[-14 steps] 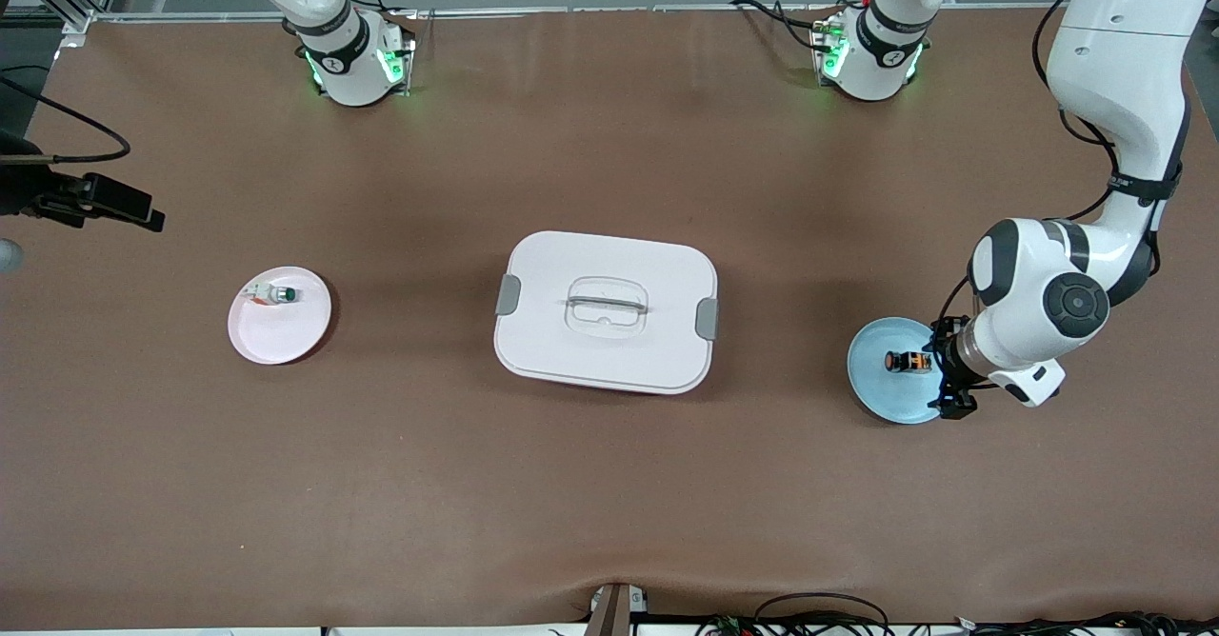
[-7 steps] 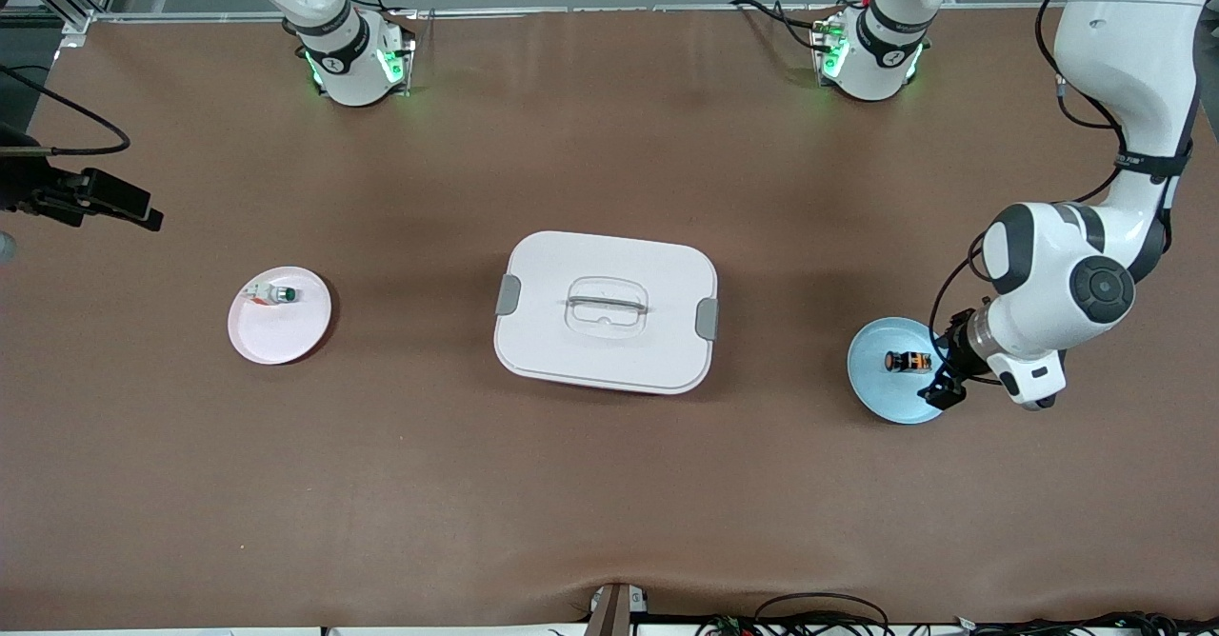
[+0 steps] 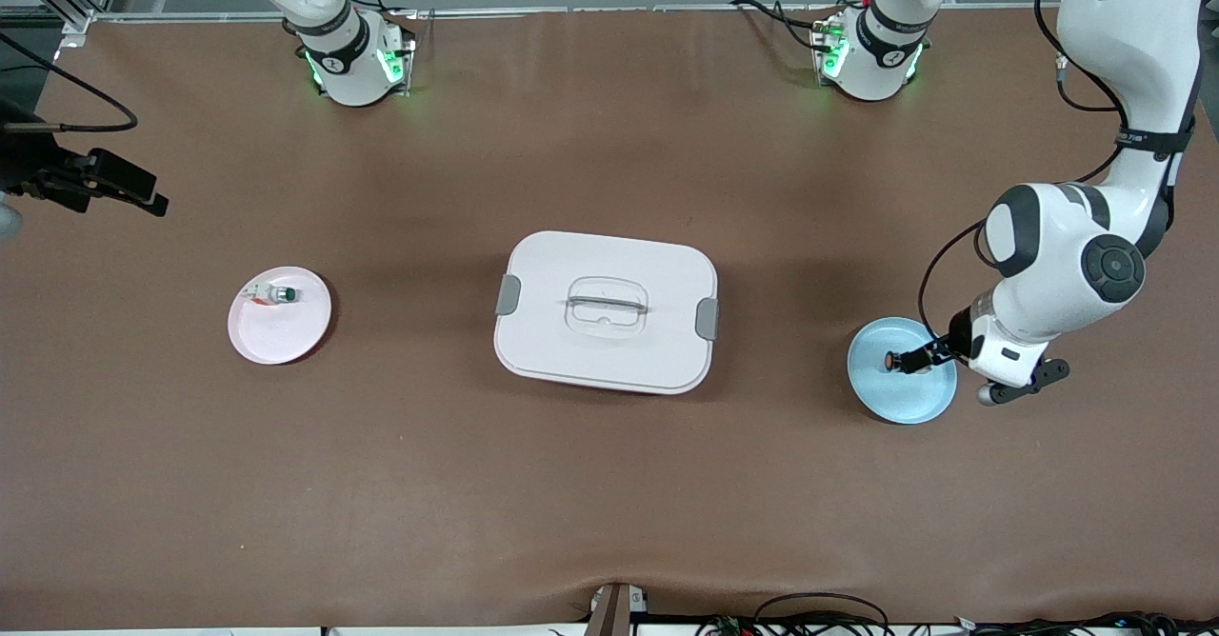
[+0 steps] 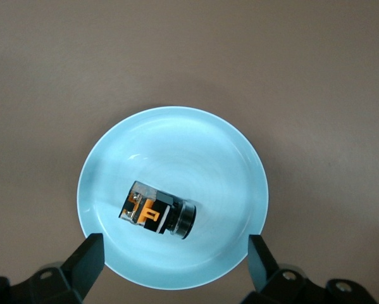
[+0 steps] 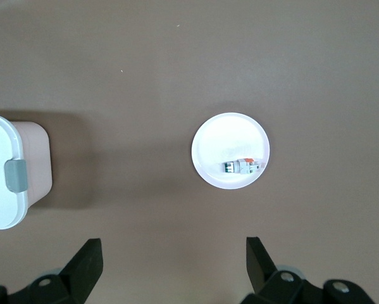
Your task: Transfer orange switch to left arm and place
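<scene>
The left gripper [image 3: 916, 358] now hangs directly over the orange switch [image 4: 157, 215] on the blue plate [image 3: 881, 393], no longer beside the plate's rim, and its wrist is turned. The right arm's black gripper part [image 3: 112, 184] sits slightly higher at the frame's edge.

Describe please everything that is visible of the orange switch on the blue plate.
The orange switch is a small part lying on its side in the blue plate, touching only the plate's surface. One end is a black round collar; the body is black with orange markings and a pale, clear-looking top. It looks like plastic. The left gripper is over the plate with its fingers open to either side of the switch, not touching it. In the front view the gripper covers most of the switch.
</scene>
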Tool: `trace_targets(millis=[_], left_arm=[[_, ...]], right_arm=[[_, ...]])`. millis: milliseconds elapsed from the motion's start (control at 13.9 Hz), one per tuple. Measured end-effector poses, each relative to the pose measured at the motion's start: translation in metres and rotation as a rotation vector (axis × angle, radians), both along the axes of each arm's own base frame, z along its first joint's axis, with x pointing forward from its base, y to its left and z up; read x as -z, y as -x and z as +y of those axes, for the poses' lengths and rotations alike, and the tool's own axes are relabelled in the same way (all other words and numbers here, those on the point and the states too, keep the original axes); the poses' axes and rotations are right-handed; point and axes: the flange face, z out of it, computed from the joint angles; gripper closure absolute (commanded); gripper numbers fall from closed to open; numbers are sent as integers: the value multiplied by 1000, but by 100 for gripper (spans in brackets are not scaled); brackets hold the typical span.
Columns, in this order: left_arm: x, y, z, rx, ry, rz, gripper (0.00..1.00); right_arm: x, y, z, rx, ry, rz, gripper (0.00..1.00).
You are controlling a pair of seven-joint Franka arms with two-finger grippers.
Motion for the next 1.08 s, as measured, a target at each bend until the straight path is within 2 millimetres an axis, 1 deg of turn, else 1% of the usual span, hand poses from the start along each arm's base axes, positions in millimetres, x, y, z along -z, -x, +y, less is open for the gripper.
trace_targets(millis=[72,215,359,503,718,862,1077], left_arm=[[0,1,-1,70,4,-6,0],[-4,1,-1,135,5,-20,0],[-19,-1,-1,145,0,-47,0],[-45,-2,-1,146,-10,-91,0],[-99,0,1,144,-28,-167,0],[-133,9,6,148,-41,-177,0],[-172,22,11,148,-56,-186,0]], right_arm=[[0,2,0,5,0,-3,0],[-1,6,3,8,1,-5,0],[-1,7,4,8,1,-7,0],[-1,9,4,9,1,-10,0],[-2,13,4,9,1,-13,0],[-1,15,4,9,2,-12,0],[-3,17,4,9,2,-15,0]])
